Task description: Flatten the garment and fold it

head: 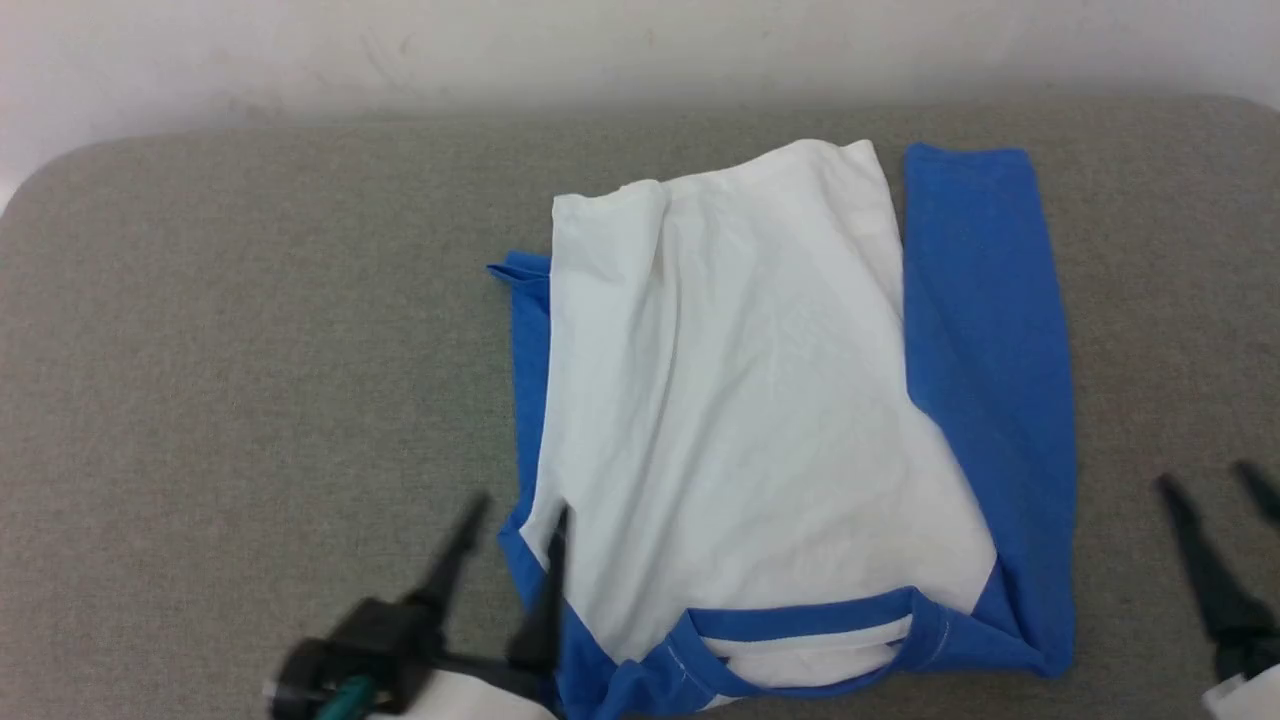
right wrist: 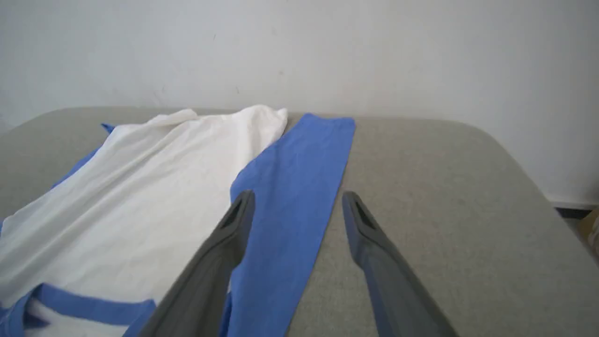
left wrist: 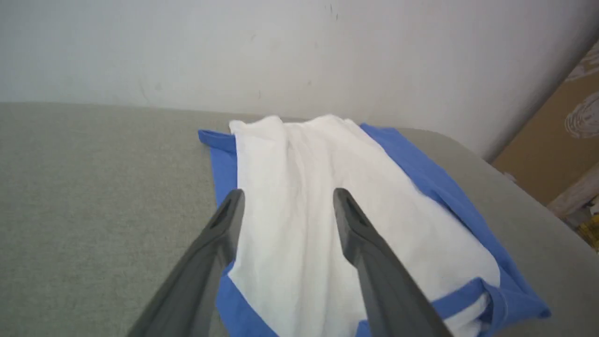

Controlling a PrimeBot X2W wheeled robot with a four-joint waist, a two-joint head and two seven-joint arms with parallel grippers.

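Raglan T-shirt [head: 740,400] is lying on grey table [head: 250,350], collar [head: 800,622] nearest, one sleeve [head: 527,340] mostly hidden beneath; left gripper [head: 520,512] at its edge, right gripper [head: 1205,478] alongside, both hanging fingers apart, blurred

One garment [head: 740,400], two end effectors [head: 519,508] [head: 1205,476]

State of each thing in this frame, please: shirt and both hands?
T-shirt: flat on the grey table, partly folded, slightly wrinkled, collar nearest the robot.
Blue sleeve: laid straight along the shirt's right side.
Left hand: open, empty, at the shirt's near left edge.
Right hand: open, empty, right of the shirt.
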